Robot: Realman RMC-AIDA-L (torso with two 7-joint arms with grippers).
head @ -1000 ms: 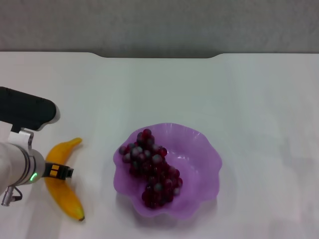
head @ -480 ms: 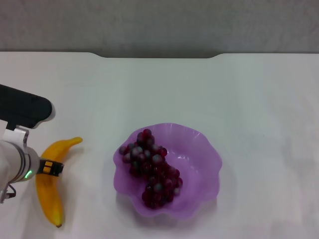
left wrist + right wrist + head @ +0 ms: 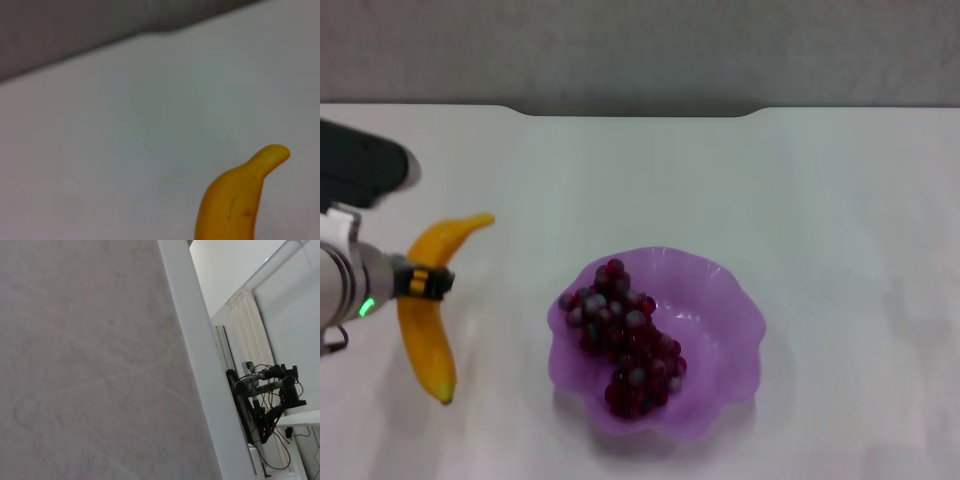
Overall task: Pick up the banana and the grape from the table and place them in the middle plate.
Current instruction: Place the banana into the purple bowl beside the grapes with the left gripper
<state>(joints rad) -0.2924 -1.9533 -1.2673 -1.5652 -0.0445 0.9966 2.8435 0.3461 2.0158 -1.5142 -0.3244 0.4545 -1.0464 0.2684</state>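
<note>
While the left tool (image 3: 420, 283) clamps the banana (image 3: 428, 310) mid-length above the table (image 3: 720, 180), its long axis runs near-far, and the plate (image 3: 725, 340) with grapes (image 3: 623, 340) lies to its right.

Open table (image 3: 520, 200) lies between banana (image 3: 425, 310) and middle plate (image 3: 720, 330).

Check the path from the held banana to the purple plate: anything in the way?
Nothing visible. Only bare table lies between the banana in the left gripper and the middle plate; the grape already fills its left side.
</note>
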